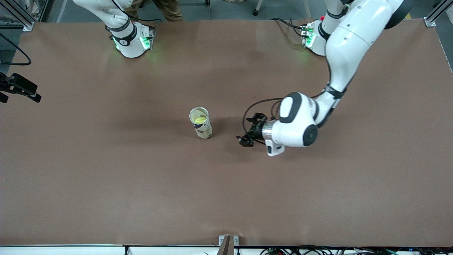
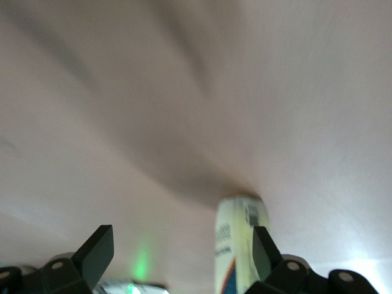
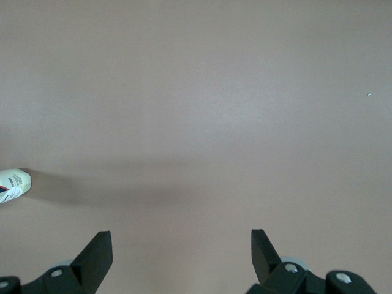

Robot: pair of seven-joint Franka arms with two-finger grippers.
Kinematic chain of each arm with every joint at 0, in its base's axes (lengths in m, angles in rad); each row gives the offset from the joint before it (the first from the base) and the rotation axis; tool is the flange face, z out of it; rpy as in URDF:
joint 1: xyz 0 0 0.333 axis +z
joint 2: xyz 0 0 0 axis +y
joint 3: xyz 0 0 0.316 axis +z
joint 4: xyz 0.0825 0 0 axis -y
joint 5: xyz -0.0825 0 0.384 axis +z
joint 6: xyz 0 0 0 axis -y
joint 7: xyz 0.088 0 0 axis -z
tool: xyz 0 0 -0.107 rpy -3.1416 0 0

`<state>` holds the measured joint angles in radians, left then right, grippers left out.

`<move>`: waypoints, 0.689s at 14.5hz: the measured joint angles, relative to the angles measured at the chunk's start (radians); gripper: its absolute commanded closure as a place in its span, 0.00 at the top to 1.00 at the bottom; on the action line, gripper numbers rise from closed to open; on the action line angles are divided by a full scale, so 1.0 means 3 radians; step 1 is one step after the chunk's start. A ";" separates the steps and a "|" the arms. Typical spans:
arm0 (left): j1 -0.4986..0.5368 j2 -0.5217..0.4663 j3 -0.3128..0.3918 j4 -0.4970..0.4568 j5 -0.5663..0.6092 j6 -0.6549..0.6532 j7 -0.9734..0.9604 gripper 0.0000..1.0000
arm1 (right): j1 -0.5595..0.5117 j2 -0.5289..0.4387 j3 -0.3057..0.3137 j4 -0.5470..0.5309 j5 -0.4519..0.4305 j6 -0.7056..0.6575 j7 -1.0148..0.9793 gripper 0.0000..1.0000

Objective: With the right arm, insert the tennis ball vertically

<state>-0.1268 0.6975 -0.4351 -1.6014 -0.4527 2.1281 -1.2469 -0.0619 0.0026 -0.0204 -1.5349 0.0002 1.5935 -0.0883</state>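
A tennis ball can (image 1: 201,123) stands upright at the middle of the table, its mouth open. A yellow-green tennis ball (image 1: 199,120) sits inside it just below the rim. My left gripper (image 1: 247,131) is open and empty, low over the table beside the can, toward the left arm's end. In the left wrist view the can (image 2: 240,245) shows close to one finger of the open left gripper (image 2: 180,242). My right gripper (image 3: 180,242) is open and empty, high over bare table. The can (image 3: 12,185) shows at the edge of its view. The right gripper shows at the left edge of the front view.
The brown table (image 1: 318,198) stretches wide around the can. My right gripper juts in at the right arm's end of the table. The right arm's base (image 1: 131,39) and the left arm's base (image 1: 315,37) stand along the table's edge.
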 measured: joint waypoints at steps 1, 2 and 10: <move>0.0121 -0.0086 -0.0003 0.0006 0.0216 -0.0137 0.0041 1.00 | 0.0000 0.0000 0.0000 0.0001 0.0000 0.0000 0.0000 1.00; 0.0231 -0.0184 -0.0006 0.0010 0.0425 -0.0244 0.0094 1.00 | 0.0001 0.0000 0.0000 0.0001 0.0000 0.0001 0.0000 1.00; 0.0766 -0.1069 0.0006 0.0030 0.1192 -0.0988 0.1269 1.00 | -0.0012 -0.0001 -0.0022 0.0187 -0.0005 0.0001 0.0000 1.00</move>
<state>0.1030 0.3767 -0.4333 -1.5925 -0.0951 1.8318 -0.8663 -0.0656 0.0022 -0.0269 -1.4788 -0.0012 1.5937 -0.0882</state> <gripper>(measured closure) 0.000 0.000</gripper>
